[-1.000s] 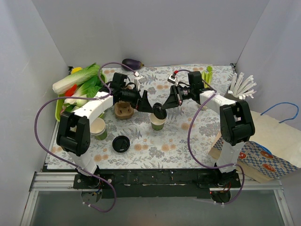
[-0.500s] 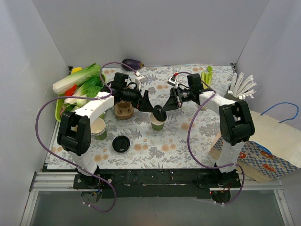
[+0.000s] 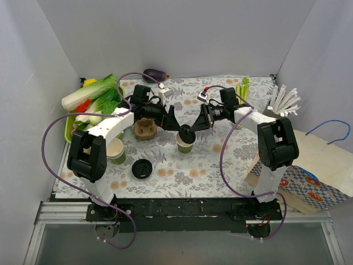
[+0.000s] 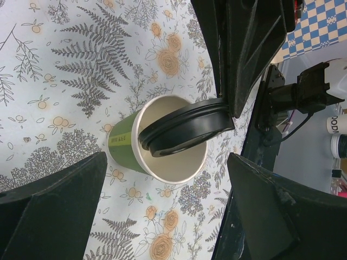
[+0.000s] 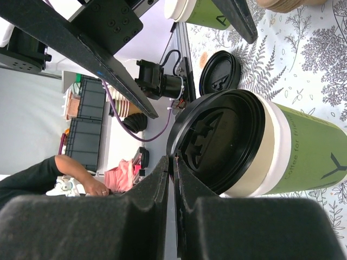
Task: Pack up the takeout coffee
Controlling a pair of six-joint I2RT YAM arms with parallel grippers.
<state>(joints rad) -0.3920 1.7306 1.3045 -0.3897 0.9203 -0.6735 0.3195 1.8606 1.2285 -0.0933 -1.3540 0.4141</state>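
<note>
Centrally on the desk point(image 3: 215, 168), the small green paper cup point(image 3: 185, 146) stands upright, the round black plastic lid point(image 3: 187, 133) tilted over its mouth, pinched by the right pincer point(image 3: 194, 126); the left pincer point(image 3: 172, 122) gapes alongside. Capping looks unfinished, packing not yet begun.

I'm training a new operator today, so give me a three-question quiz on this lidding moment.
1. True or false: the black lid is pressed flat onto the green cup.
2. Which one pinches that lid's edge? A) left gripper B) right gripper C) neither
3. Fill in: the left gripper has its fingers ___, one on either side of the cup.
Key: 1 false, it hangs tilted over the cup's mouth; 2 B; 3 open.
</note>
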